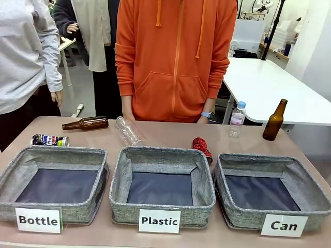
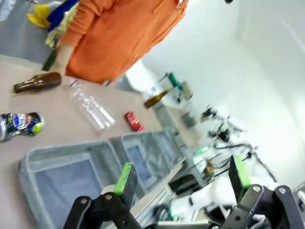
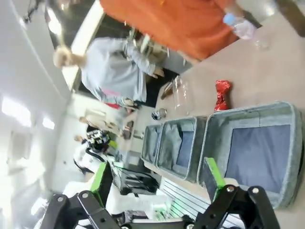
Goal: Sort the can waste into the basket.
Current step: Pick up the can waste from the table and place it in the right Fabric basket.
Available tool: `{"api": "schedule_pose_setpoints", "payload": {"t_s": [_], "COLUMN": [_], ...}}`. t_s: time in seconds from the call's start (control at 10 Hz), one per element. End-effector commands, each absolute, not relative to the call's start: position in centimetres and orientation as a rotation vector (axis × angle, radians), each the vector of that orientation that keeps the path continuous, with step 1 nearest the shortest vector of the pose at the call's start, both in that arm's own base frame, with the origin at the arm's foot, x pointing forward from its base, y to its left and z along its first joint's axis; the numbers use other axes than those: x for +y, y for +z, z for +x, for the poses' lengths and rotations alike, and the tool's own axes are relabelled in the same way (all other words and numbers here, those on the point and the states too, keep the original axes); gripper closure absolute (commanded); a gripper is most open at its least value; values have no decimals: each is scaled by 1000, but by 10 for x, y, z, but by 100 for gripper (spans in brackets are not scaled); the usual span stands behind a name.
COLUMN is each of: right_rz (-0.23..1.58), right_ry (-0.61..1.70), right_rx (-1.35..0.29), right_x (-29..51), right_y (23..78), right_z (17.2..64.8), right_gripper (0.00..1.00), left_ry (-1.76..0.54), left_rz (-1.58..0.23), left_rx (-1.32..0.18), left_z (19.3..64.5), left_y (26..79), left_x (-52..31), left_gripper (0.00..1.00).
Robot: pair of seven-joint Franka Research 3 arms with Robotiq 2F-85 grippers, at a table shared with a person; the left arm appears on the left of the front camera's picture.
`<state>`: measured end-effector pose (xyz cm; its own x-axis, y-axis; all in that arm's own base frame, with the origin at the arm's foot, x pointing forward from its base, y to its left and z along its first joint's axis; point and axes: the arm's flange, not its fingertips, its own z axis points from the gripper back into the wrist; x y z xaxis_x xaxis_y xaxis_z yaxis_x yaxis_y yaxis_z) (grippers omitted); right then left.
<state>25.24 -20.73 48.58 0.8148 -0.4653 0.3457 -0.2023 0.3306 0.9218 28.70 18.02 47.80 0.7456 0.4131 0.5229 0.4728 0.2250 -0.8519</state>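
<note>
Nothing is sorted yet: the Can basket (image 1: 253, 161) holds only its dark lining. The red can (image 1: 201, 148) lies on the surface (image 1: 170, 132) just behind the gap between that basket and the Plastic basket (image 1: 160, 151), while the dark printed can (image 1: 49, 140) lies well apart behind the Bottle basket (image 1: 57, 151). The left gripper (image 2: 182, 176) and right gripper (image 3: 157, 177) are both released, jaws spread wide on nothing, held above the baskets' near side with wrists rolled and neither close to a can.

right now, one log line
crushed red metal can, dark printed can: table; grey fabric "Can" basket: empty; left end effector, right end effector: open
</note>
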Motion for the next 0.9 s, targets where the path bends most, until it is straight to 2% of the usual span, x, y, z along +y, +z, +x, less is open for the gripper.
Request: {"api": "schedule_pose_setpoints", "payload": {"t_s": [0.0, 0.1, 0.2, 0.8], "right_rz": [1318, 1317, 1280, 1280], "right_ry": [-237, -265, -239, -239], "right_rx": [-666, -665, -644, -644], "right_x": [-209, -213, -220, -220], "right_y": [455, 446, 468, 468], "right_z": [249, 248, 251, 251], "right_gripper": [0, 0, 0, 0], "left_ry": [-33, -3, -6, -6], "left_rz": [-1426, -1379, -1437, -1437], "left_rx": [-833, -851, -812, -812], "left_z": [300, 304, 302, 302], "left_y": [482, 486, 479, 479], "left_x": [135, 109, 165, 165], "left_gripper": [0, 0, 0, 0]}}
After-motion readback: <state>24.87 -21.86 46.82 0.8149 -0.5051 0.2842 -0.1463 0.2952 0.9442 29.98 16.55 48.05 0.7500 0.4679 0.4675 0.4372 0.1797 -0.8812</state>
